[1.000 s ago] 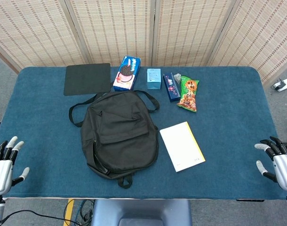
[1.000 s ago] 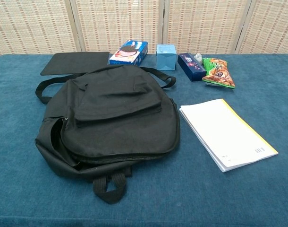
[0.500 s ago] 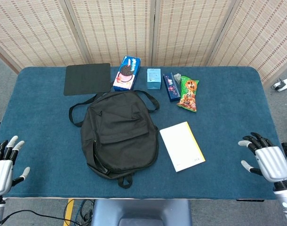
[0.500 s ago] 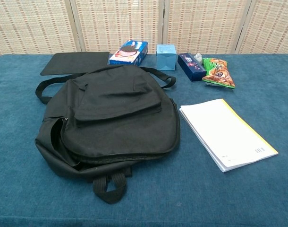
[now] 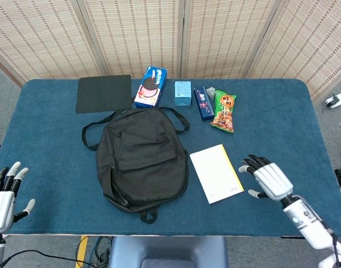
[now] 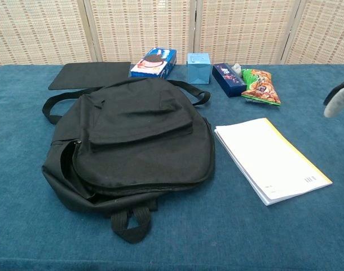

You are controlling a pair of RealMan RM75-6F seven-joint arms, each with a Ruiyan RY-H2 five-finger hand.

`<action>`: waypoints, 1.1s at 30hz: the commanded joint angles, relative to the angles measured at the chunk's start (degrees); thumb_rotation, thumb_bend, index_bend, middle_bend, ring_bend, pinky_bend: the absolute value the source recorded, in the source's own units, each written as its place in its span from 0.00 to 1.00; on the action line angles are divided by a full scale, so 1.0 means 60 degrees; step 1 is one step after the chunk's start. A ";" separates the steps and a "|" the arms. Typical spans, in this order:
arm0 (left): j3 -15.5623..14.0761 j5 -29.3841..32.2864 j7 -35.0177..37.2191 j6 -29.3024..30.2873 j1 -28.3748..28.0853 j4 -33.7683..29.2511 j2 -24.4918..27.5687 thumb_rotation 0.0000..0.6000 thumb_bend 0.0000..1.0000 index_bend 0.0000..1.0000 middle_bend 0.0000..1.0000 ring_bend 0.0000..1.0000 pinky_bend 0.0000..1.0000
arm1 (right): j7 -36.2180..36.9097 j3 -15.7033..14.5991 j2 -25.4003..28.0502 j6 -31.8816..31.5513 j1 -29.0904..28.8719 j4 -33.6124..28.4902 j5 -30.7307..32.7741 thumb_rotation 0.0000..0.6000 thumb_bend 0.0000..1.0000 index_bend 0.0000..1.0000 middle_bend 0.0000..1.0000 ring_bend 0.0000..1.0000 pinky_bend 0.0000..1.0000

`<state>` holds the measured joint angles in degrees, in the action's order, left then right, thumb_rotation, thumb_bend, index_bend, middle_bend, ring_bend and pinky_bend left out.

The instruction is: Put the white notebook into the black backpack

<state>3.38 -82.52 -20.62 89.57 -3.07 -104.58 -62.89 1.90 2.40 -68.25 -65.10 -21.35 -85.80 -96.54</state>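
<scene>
Fingers spread and empty, my right hand (image 5: 269, 180) hovers over the bench (image 5: 282, 117), the white notebook (image 5: 216, 173) lying flat just to its left. Beyond that lies the black backpack (image 5: 142, 162). My left hand (image 5: 4, 198) hangs open, far off.

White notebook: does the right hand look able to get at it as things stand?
Probably yes. The right hand hovers open just beside the white notebook, with only bare table between them. Nothing lies on the notebook, and the black backpack sits on its far side, out of the way.
</scene>
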 commanded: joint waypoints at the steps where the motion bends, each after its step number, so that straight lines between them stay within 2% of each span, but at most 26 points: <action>1: 0.0024 0.0040 -0.0011 -0.0009 -0.0004 0.0006 -0.0027 1.00 0.28 0.18 0.06 0.04 0.03 | -0.0071 -0.0030 -0.0574 0.0333 -0.0299 0.0472 0.0016 1.00 0.07 0.30 0.20 0.11 0.21; 6: 0.0049 0.0129 -0.0007 -0.0086 -0.0029 0.0045 -0.0090 1.00 0.28 0.18 0.06 0.04 0.03 | -0.0259 -0.0091 -0.1290 0.0465 -0.0518 0.1063 0.0087 1.00 0.03 0.26 0.18 0.09 0.18; 12: 0.0069 0.0236 0.0012 -0.0164 -0.0049 0.0105 -0.0143 1.00 0.28 0.18 0.06 0.04 0.03 | -0.0436 -0.0286 -0.1918 0.0323 -0.0529 0.1647 0.0074 1.00 0.00 0.21 0.14 0.04 0.08; 21: 0.0110 0.0305 0.0051 -0.0286 -0.0120 0.0163 -0.0173 1.00 0.28 0.18 0.06 0.04 0.03 | -0.0255 -0.0651 -0.2572 -0.0224 -0.0304 0.2676 -0.0019 1.00 0.00 0.18 0.11 0.01 0.08; 33: 0.0102 0.0332 0.0028 -0.0382 -0.0177 0.0165 -0.0198 1.00 0.28 0.18 0.06 0.04 0.03 | -0.0065 -0.0843 -0.3175 -0.0143 -0.0406 0.3520 0.0062 1.00 0.00 0.16 0.09 0.00 0.05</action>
<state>4.00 -80.53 -20.45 87.28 -4.13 -103.60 -64.08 1.41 -2.56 -86.93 -66.16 -23.59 -65.14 -96.26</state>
